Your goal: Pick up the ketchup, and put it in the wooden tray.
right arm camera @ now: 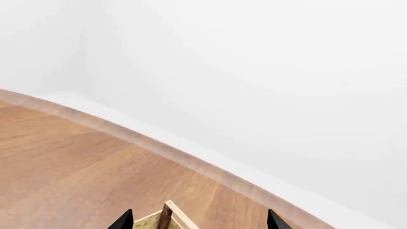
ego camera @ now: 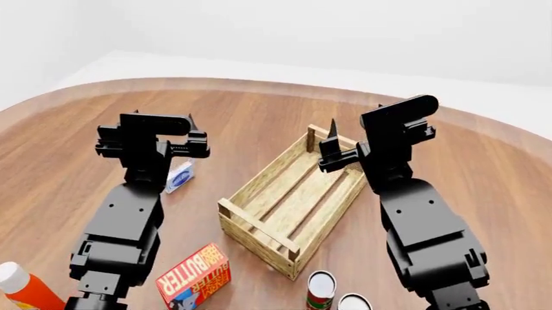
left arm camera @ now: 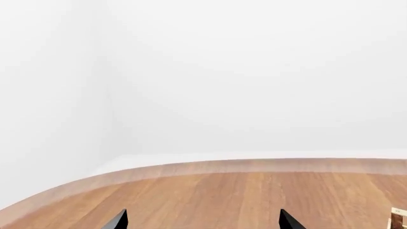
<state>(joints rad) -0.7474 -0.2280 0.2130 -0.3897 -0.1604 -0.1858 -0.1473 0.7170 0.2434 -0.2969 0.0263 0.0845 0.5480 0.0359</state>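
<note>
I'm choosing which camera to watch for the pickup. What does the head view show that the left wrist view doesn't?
Head view only: the ketchup at the near left edge, the butter box, two cans, a small blue-and-white pack and both arms. Left wrist view only: the left gripper with fingertips apart and nothing between. Both: the table and the wooden tray, just a corner in the wrist view.

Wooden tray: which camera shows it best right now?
Head view: the whole wooden tray shows, empty. The right wrist view catches only one corner post; the left wrist view only a sliver at the edge.
</note>
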